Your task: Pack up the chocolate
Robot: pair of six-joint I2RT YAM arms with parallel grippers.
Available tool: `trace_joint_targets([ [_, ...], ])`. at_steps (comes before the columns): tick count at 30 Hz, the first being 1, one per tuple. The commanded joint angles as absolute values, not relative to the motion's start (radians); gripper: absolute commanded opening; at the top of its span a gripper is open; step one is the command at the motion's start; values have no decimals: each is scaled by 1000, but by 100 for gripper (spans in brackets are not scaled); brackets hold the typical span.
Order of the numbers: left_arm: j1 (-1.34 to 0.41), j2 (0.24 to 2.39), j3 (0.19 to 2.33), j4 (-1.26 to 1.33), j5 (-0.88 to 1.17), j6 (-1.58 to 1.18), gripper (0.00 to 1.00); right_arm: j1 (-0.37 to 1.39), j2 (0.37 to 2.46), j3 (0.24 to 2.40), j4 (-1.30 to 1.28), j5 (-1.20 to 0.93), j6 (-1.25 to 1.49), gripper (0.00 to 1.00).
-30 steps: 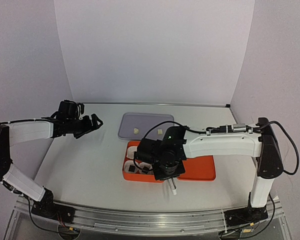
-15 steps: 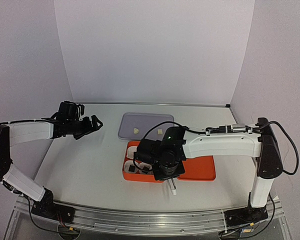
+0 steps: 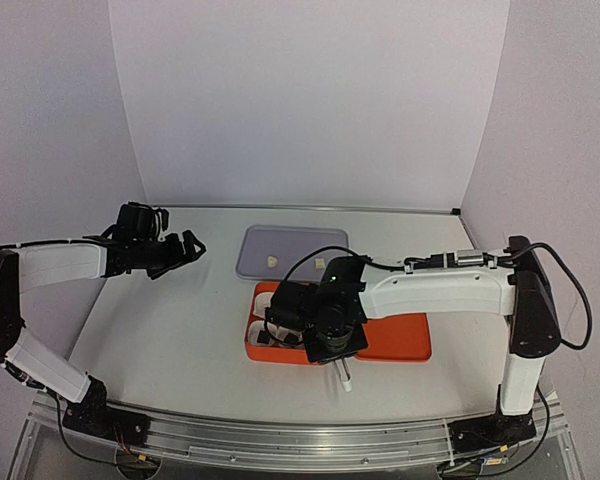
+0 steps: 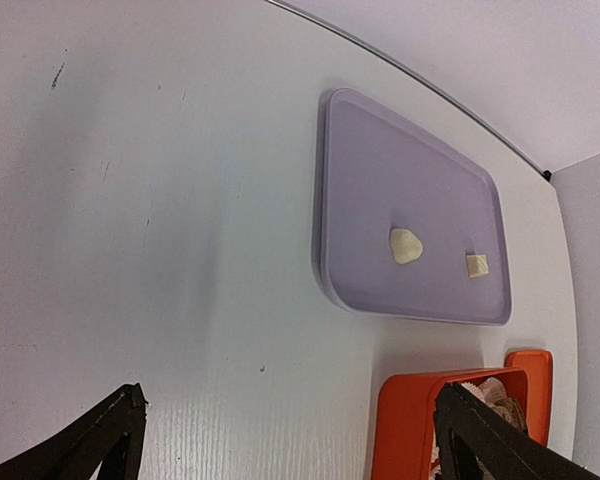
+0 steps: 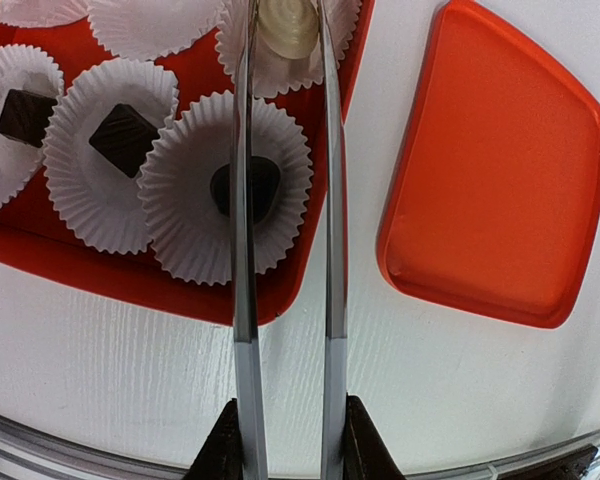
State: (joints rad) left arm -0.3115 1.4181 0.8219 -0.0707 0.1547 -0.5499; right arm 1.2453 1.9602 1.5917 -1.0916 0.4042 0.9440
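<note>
1. Top external: The left gripper [image 3: 177, 249] is seen held above the white table [image 3: 180, 330], its black fingers spread wide with nothing between them. The right gripper [image 3: 330, 338] is lowered over the orange box [image 3: 252, 345], and the flat orange lid [image 3: 400, 338] is laid just beside the box. Two cream chocolate pieces [image 3: 271, 261] are seen lying on the lilac tray [image 3: 290, 240] behind the box.

2. Left wrist: The smooth, round-cornered lilac tray [image 4: 380, 160] is shown holding a rounded cream lump [image 4: 406, 245] and, near it, a small cream square [image 4: 477, 265]. The left gripper [image 4: 290, 420] is framed only by its two dark fingertips, set far apart. A corner of the orange box [image 4: 405, 430] is caught at the lower edge.

3. Right wrist: The right gripper [image 5: 285, 445] is clamped on metal tweezers [image 5: 245, 300], whose thin bright blades are run up the frame. Three dark chocolate pieces [image 5: 125, 138], two angular and one rounded, are each seated in a pleated white paper cup [image 5: 110, 200] inside the orange box [image 5: 100, 270]. A glossy cream piece [image 5: 288, 25] is seen between the blades over another cup. The blade tips are cut off, so it cannot be told whether the piece is pinched. The glossy orange lid [image 5: 495, 170] is shown as a rounded square.
</note>
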Motion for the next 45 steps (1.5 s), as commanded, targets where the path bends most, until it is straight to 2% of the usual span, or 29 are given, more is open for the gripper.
trace_joint_targets([
  [1,-313,1375,817,-57,149,-538,100,1250,1966,1628,-1103,431,956,17],
  [14,-313,1369,816,-57,149,-534,100,1251,1955,1626,-1102,440,961,30],
  [37,-314,1393,825,-55,159,-528,100,1261,1880,1652,-1102,514,912,31],
  [45,-313,1394,834,-62,162,-524,100,1270,1755,1623,-1094,477,834,31],
])
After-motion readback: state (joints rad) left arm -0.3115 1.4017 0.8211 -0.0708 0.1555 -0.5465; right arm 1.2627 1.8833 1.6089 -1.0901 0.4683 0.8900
